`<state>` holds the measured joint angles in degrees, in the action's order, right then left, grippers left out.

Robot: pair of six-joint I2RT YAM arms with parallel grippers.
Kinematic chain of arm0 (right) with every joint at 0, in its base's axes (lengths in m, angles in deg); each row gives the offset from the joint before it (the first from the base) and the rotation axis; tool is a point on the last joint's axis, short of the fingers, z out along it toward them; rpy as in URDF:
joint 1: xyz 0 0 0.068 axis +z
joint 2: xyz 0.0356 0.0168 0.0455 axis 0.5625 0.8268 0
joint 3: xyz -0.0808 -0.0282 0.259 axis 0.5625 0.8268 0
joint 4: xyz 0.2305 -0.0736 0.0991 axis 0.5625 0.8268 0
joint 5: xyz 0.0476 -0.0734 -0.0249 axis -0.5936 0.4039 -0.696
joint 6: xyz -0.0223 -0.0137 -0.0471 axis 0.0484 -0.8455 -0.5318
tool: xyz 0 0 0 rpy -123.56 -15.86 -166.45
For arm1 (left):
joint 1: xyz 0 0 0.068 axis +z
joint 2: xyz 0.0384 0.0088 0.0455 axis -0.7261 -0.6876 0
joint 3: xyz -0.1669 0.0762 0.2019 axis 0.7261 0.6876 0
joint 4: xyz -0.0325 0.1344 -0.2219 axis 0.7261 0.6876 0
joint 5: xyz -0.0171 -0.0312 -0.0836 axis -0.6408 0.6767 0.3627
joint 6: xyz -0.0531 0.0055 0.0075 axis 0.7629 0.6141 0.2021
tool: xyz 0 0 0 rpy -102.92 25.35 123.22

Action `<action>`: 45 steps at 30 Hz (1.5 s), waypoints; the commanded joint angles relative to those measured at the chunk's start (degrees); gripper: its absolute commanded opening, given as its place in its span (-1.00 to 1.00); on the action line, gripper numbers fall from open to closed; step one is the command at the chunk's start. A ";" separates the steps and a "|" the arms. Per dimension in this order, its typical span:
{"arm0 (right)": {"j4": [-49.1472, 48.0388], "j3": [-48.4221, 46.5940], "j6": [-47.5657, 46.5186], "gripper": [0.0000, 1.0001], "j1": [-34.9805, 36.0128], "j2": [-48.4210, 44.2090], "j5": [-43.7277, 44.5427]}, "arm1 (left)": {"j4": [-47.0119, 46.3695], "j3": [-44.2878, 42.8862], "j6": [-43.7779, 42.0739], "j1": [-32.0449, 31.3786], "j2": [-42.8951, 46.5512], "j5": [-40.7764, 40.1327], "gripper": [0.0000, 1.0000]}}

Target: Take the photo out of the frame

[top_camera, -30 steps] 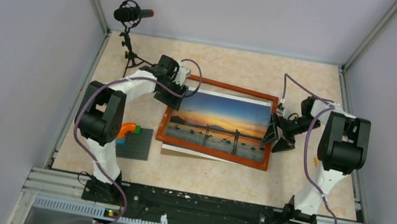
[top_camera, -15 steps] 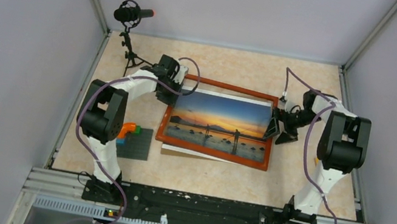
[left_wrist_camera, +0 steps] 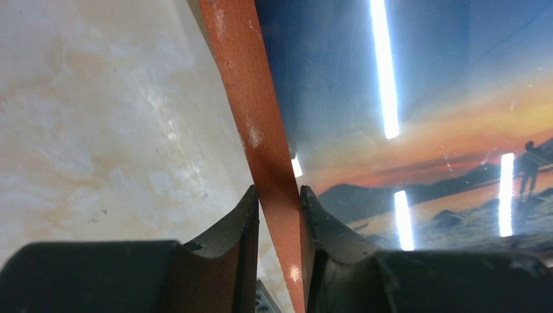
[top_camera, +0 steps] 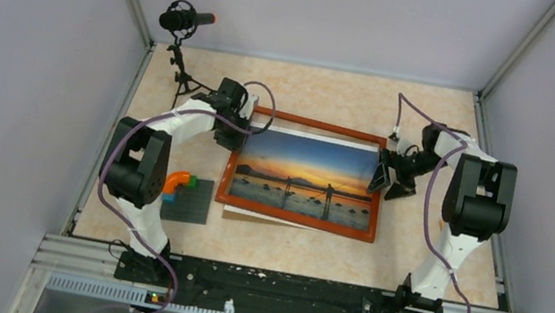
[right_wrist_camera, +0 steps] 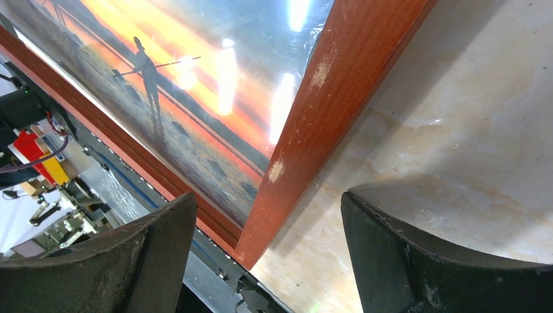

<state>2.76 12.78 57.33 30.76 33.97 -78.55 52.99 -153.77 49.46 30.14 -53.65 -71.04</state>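
Observation:
The frame [top_camera: 293, 220], with a thin reddish-brown border, lies face up mid-table with the sunset photo [top_camera: 309, 175] behind its glossy front. My left gripper [top_camera: 235, 138] is shut on the frame's left border. In the left wrist view the border [left_wrist_camera: 244, 98] runs between the two closed fingers of the gripper [left_wrist_camera: 279, 195], with the photo [left_wrist_camera: 424, 130] to the right. My right gripper [top_camera: 385, 178] is open at the frame's right edge. In the right wrist view the gripper [right_wrist_camera: 267, 197] has its jaws wide apart around the right border [right_wrist_camera: 339, 91], touching nothing; the photo [right_wrist_camera: 215, 85] shows there too.
A white sheet [top_camera: 263, 218] sticks out under the frame at its near edge. A grey studded baseplate [top_camera: 189, 199] with an orange brick [top_camera: 180, 181] sits left of the frame. A microphone on a stand [top_camera: 184, 20] is at the far left corner.
My left gripper has shifted slightly left and away, still on the frame's left border. My right gripper has moved a little farther along the right edge. The frame has barely shifted.

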 commanded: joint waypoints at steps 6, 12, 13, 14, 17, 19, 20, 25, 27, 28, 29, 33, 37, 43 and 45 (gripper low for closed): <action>-7.38 -2.10 -0.81 0.63 1.51 3.21 4.43 | 5.08 5.86 6.99 -0.01 8.32 1.67 -0.80; -7.35 -2.50 -0.80 0.62 1.66 3.97 5.09 | 2.42 9.32 6.88 0.08 7.34 1.55 -0.44; -7.28 -2.44 -0.86 0.62 1.70 3.97 5.24 | 1.88 9.29 6.59 0.08 7.23 1.61 -0.26; -7.19 -2.30 -0.96 0.61 1.64 3.96 5.37 | 1.60 9.02 6.27 0.08 7.06 1.78 -0.10; -7.18 -1.36 -1.45 0.61 1.62 3.43 5.85 | 0.48 8.42 5.68 0.08 6.56 1.43 0.31; -7.13 -0.56 -1.65 0.61 1.63 3.19 6.13 | -0.49 8.48 4.87 0.15 5.86 1.06 0.38; -7.06 -0.26 -1.61 0.60 1.63 3.14 6.30 | -0.94 8.38 4.68 0.15 5.24 1.17 0.39; -7.79 2.07 -1.32 0.57 1.53 2.37 7.29 | -3.27 6.60 3.84 0.17 0.63 4.54 0.37; -7.95 3.42 -1.24 0.54 1.17 1.74 7.25 | -4.56 5.52 2.97 0.17 -1.22 5.61 0.33; -8.18 4.37 -1.10 0.51 0.98 1.32 7.22 | -5.26 4.93 2.30 0.17 -1.95 6.57 0.31; -8.32 5.43 -1.15 0.49 0.67 0.83 7.29 | -5.81 4.21 1.98 0.12 -2.64 7.39 0.28; -9.18 10.46 -1.48 0.32 -0.17 -1.67 7.43 | -7.39 2.36 0.82 -0.07 -4.48 9.37 0.20; -10.16 13.93 -0.42 0.24 -0.23 -4.03 8.65 | -5.90 1.74 0.64 -0.01 -4.22 6.85 0.15; -11.08 13.03 5.30 0.40 -0.53 -8.94 15.60 | -2.36 4.88 1.52 0.44 2.76 1.41 0.42; -11.38 13.20 6.63 0.41 -0.58 -10.98 17.62 | -1.95 6.36 1.52 0.60 4.95 1.64 0.42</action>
<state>-2.33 24.19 62.36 30.74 25.86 -74.48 48.56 -150.08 50.91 30.18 -54.51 -67.04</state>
